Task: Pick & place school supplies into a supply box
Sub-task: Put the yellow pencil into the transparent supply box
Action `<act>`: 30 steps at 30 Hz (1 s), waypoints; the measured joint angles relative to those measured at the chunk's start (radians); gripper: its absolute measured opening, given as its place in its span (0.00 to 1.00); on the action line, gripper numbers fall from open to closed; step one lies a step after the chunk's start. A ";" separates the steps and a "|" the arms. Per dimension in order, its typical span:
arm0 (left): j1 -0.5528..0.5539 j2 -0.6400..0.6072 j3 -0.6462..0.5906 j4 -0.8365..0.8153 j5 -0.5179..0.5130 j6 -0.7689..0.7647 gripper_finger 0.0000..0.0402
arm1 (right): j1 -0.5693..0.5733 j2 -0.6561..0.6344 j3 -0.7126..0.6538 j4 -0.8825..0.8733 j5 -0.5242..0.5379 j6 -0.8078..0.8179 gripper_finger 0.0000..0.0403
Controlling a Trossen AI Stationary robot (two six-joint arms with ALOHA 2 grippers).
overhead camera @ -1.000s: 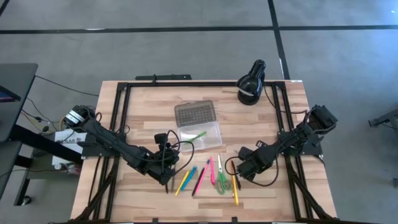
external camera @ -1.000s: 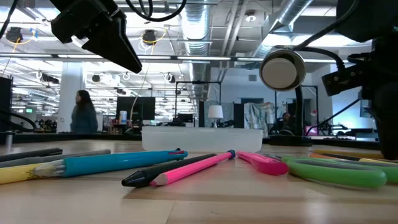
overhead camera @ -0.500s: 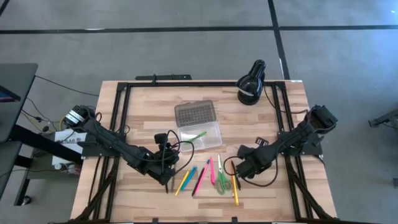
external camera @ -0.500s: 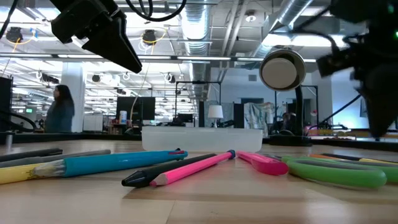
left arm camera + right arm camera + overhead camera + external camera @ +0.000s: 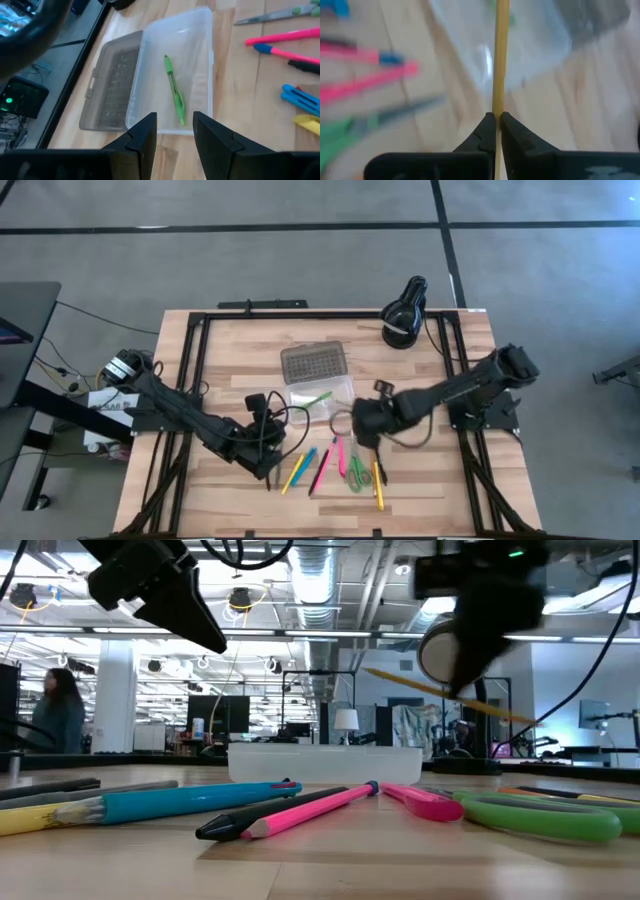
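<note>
The supply box (image 5: 322, 396), a clear tray with its grey dotted lid (image 5: 312, 362) laid open on the far side, holds one green pen (image 5: 174, 91). My right gripper (image 5: 354, 420) hangs just right of the box, shut on a yellow pencil (image 5: 450, 692). My left gripper (image 5: 174, 131) stands open and still off the box's near left corner, above the table. The other school supplies lie flat near the front edge: blue and yellow pens (image 5: 299, 469), pink ones (image 5: 324, 464), green scissors (image 5: 356, 470) and another yellow pencil (image 5: 378, 484). My right gripper pinches the yellow pencil's shaft (image 5: 498, 102) between its two fingertips, near mid-length as the low view shows it. The fingers come from above, slanting down, and lie across the pencil. The pencil is lifted clear of the table and tilted, one end lower than the other.
A black round lamp-like object (image 5: 404, 314) stands at the far right of the table. Black cables loop beside both grippers. A black frame rail (image 5: 320, 313) runs round the table. A person (image 5: 60, 710) walks in the room behind.
My right gripper has risen from the table by the scissors and swung toward the table's left and far side, to the box, rolling as it went. It stays shut on the yellow pencil, which is now lifted clear and tilted.
</note>
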 joint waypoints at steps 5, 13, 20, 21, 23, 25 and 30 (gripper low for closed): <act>-0.039 0.000 0.000 -0.109 -0.001 -0.137 0.31 | -0.104 0.000 0.000 0.178 -0.034 -0.191 0.00; -0.146 0.000 0.000 -0.247 -0.087 -0.358 0.31 | -0.219 0.000 0.000 0.373 -0.152 -0.351 0.00; -0.213 0.000 0.000 -0.249 -0.131 -0.414 0.31 | -0.265 0.014 0.001 0.470 -0.214 -0.390 0.00; -0.218 0.000 0.000 -0.248 -0.132 -0.419 0.31 | -0.269 0.032 0.003 0.485 -0.215 -0.390 0.00; -0.226 0.000 0.000 -0.249 -0.132 -0.429 0.31 | -0.277 0.066 -0.001 0.469 -0.232 -0.390 0.00; -0.230 0.000 0.000 -0.248 -0.133 -0.437 0.31 | -0.284 0.110 0.001 0.506 -0.270 -0.398 0.00; -0.233 0.000 0.000 -0.248 -0.129 -0.439 0.31 | -0.292 0.185 0.023 0.492 -0.275 -0.409 0.00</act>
